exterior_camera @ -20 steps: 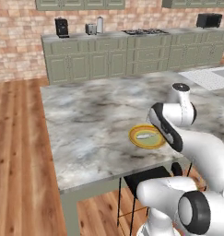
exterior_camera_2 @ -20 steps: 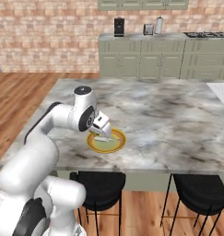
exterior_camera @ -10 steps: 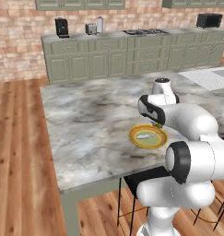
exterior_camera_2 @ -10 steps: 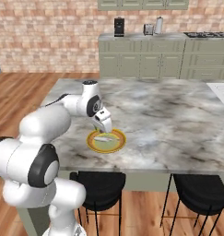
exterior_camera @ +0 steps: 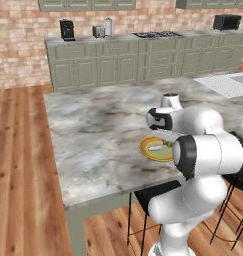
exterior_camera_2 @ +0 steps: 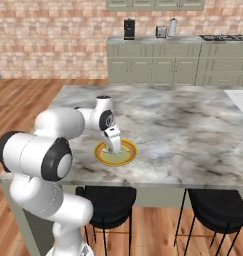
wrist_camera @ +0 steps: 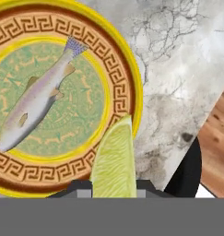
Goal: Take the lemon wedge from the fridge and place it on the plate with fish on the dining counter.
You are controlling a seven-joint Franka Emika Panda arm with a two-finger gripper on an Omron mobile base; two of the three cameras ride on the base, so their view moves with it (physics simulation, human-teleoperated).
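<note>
Since a second ago the arm has folded inward, bringing the two-finger gripper (exterior_camera_2: pixel 113 145) low over the round yellow-rimmed, key-patterned plate (wrist_camera: pixel 132 87). It pinches the yellow-green lemon wedge (wrist_camera: pixel 114 163) above the plate's rim, beside the silver fish (wrist_camera: pixel 32 103). Released here, the wedge could tip off the rim onto the veined marble dining counter (exterior_camera_2: pixel 193 125).

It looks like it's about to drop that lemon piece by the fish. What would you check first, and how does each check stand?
1. Lemon wedge held in the shut gripper: ok.
2. Gripper over the plate: ok; the wedge hangs above its near rim.
3. Fish clear of the drop spot: ok, it lies apart from the wedge.
4. Plate fully on the counter: ok.
5. Height of wedge above plate: cannot tell.
6. Whether the wedge would land inside the rim, not on it: cannot tell.
</note>
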